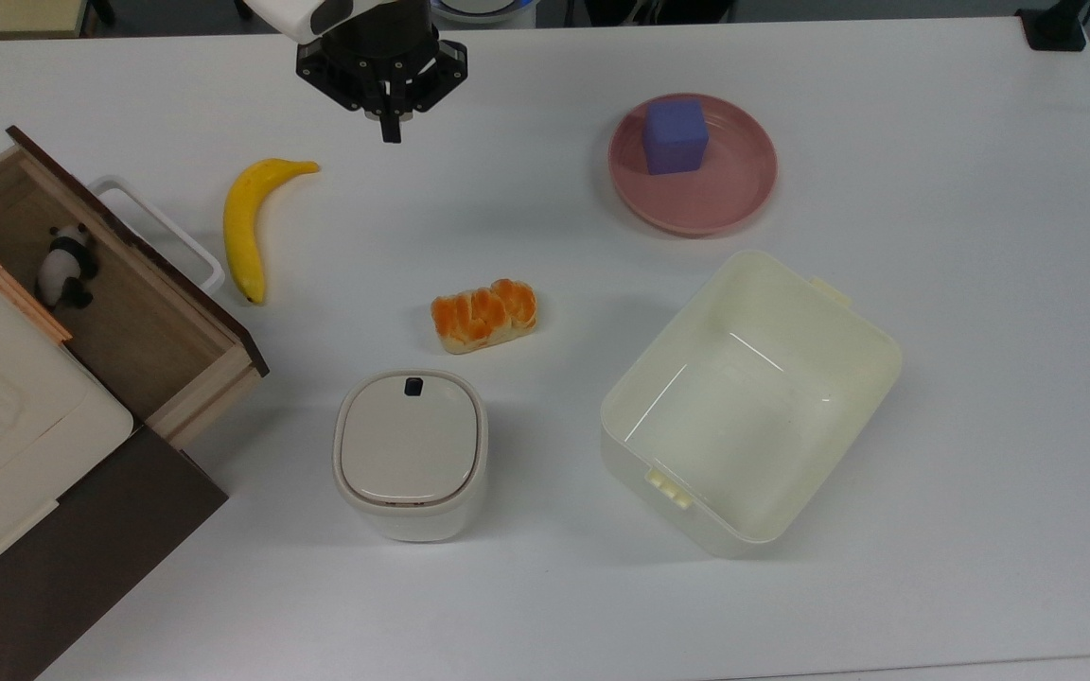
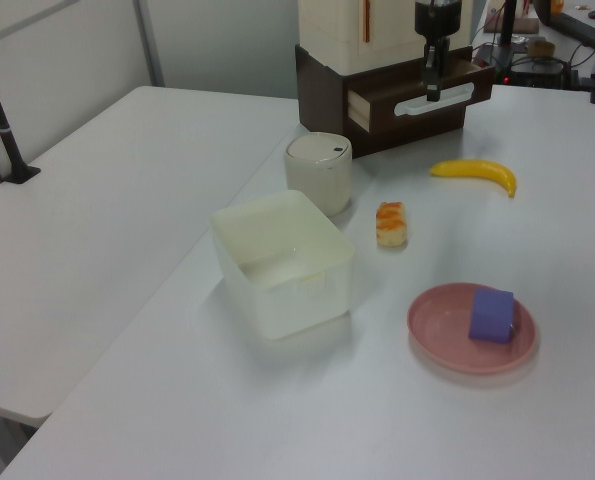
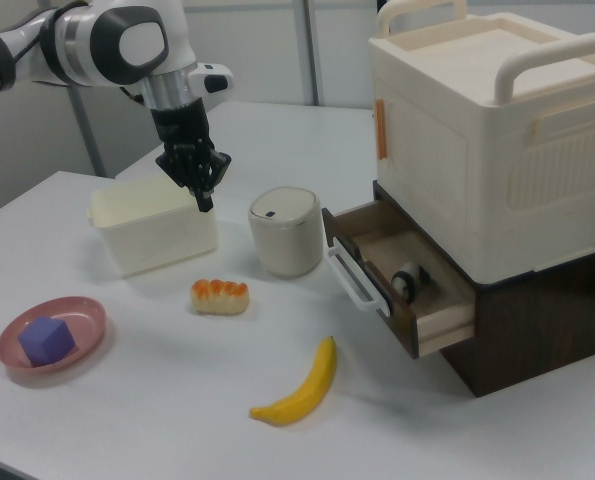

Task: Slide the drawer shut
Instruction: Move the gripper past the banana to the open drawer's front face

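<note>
No text, label, brand, number or sign can be read anywhere in these views.

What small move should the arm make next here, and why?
Probably carry the shut pincer toward the top view's left and down to the drawer's dark front panel. The drawer stands open with its white handle sticking out, and the pincer hangs apart from it, beyond the banana.
</note>
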`<state>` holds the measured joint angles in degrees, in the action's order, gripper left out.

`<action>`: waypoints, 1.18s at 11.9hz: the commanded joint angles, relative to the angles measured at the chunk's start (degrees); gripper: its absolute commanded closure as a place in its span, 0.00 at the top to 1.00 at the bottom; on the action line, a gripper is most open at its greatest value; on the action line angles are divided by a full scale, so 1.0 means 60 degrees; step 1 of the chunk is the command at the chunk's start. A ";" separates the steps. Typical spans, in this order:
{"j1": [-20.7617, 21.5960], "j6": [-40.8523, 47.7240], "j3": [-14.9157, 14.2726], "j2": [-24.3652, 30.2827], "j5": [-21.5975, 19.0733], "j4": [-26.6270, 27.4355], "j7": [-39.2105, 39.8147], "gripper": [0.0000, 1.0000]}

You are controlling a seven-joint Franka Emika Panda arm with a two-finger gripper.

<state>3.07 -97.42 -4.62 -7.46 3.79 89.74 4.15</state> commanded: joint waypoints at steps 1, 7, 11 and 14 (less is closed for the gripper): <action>0.0060 0.0080 -0.0124 0.0130 0.0042 0.0103 0.0071 0.00; -0.0949 -0.0357 -0.0227 0.0071 -0.0762 0.0496 -0.2882 0.00; -0.1507 -0.2113 -0.0227 0.0042 -0.0778 0.1886 -0.4060 0.00; -0.1742 -0.3666 -0.0241 0.0042 -0.0792 0.3044 -0.4323 0.00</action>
<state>-6.58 -111.03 -5.92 -8.67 0.23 100.08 -19.34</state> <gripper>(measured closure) 0.996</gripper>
